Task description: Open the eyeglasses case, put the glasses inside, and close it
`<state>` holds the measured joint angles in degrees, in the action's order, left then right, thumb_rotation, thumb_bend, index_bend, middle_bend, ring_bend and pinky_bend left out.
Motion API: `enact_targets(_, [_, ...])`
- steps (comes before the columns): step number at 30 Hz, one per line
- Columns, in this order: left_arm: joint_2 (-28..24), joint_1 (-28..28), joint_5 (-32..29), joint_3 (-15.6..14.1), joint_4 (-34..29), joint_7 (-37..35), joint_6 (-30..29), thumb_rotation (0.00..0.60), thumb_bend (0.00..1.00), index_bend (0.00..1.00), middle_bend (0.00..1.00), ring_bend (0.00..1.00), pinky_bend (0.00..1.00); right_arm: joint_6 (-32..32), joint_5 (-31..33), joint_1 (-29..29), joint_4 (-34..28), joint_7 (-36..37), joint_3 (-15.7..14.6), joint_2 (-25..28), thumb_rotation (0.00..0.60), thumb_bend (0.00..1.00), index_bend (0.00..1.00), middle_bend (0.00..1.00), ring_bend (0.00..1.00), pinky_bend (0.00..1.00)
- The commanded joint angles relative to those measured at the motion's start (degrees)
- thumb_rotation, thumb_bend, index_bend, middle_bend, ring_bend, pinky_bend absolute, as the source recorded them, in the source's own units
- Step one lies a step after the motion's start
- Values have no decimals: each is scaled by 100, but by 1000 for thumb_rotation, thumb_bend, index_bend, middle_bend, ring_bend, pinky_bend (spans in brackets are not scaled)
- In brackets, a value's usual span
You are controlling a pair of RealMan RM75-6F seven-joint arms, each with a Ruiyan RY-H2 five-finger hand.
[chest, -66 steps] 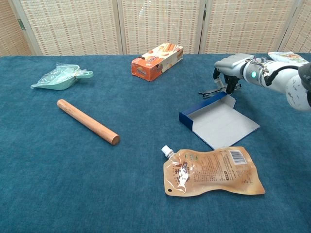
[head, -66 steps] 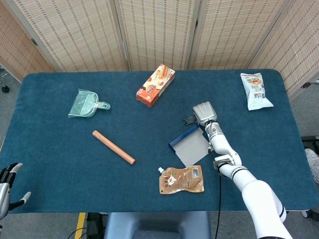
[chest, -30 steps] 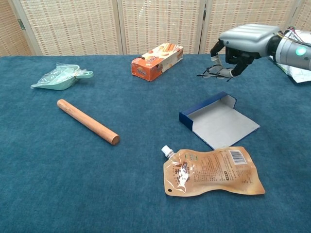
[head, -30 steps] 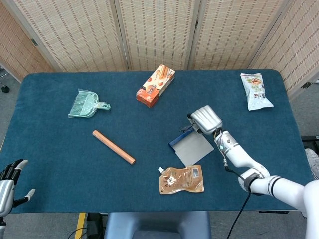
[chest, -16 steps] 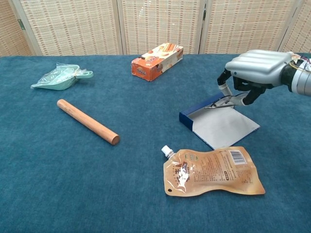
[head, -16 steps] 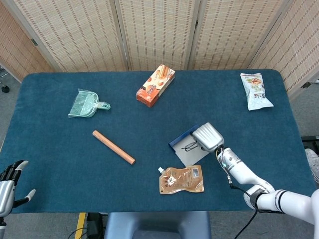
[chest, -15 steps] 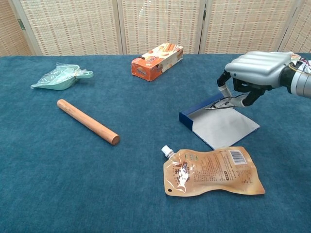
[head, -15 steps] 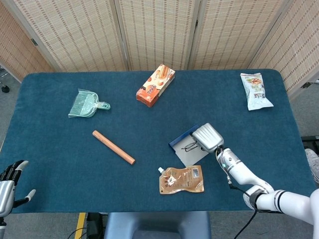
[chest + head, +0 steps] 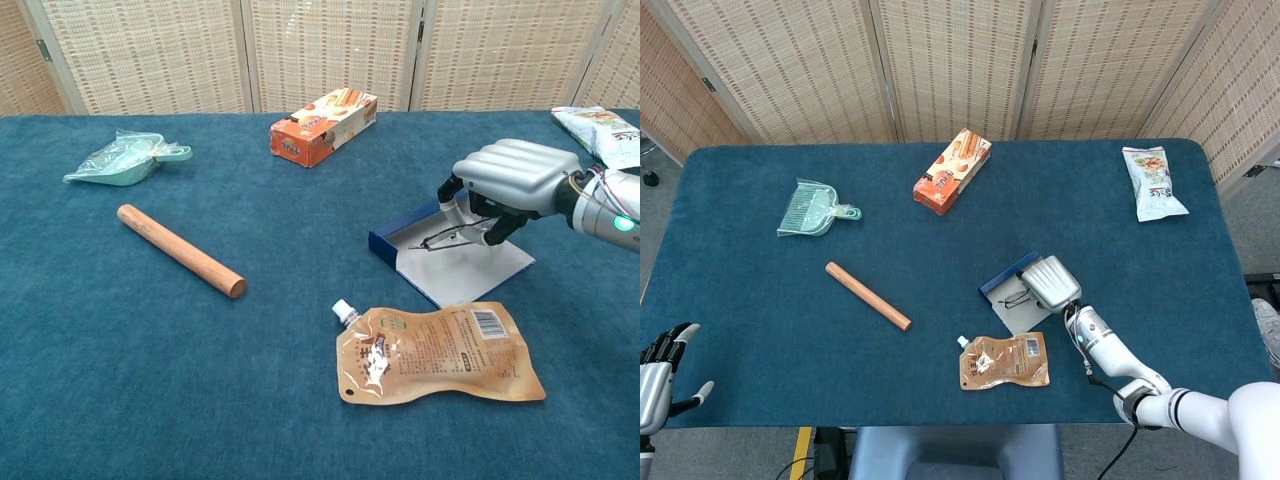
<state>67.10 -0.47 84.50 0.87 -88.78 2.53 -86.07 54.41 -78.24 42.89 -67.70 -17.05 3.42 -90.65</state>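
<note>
Since half a second ago our right hand (image 9: 505, 180) has dropped lower over the open eyeglasses case (image 9: 455, 262), which lies on the blue table (image 9: 760, 290) above the brown pouch (image 9: 436, 352). We hold the glasses (image 9: 452, 232) in curled fingers, apparently just above the case's grey lining. Our left hand (image 9: 662, 368), fingers spread, holds nothing.

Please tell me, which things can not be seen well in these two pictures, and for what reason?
- glasses: the right hand covers most of them in both views; whether they touch the case is unclear.
- Grip of the fingers: hidden under the hand's back in the head view.
- left hand: cut off by the head view's corner, absent from the chest view.
- snack bag: cut by the chest view's edge.
</note>
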Motion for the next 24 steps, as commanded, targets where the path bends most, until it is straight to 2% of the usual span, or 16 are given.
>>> enact_targets(1, [4,2,-2,-5,4,-1,4,600,241,164,156,160,289,85,-85,-53,47,79,-17,-30,600,481,282,1000,1000,1000])
enact_targets(3, [8,-3,2,-6,3,-2,10,600,241,164,156,160,289,138,-118,-83,46,109,-10,-12,600,451,213,996,1000,1000])
enact_targets(8, [17,-13,13,-7,0,3,15,600,241,164,156,160,289,278,-199,-169,-61,192,1,85,600,381,142,987,1000,1000])
enact_targets(19, [4,-8,10,-22,-11,6,21,600,241,164,156,160,289,319,-346,-371,-393,147,-178,303,600,312,89,981,1000,1000])
enact_targets(24, [9,-32,13,-27,-29,26,62,600,241,164,156,160,289,258,-297,-339,-300,-15,-100,146,600,199,41,980,1000,1000])
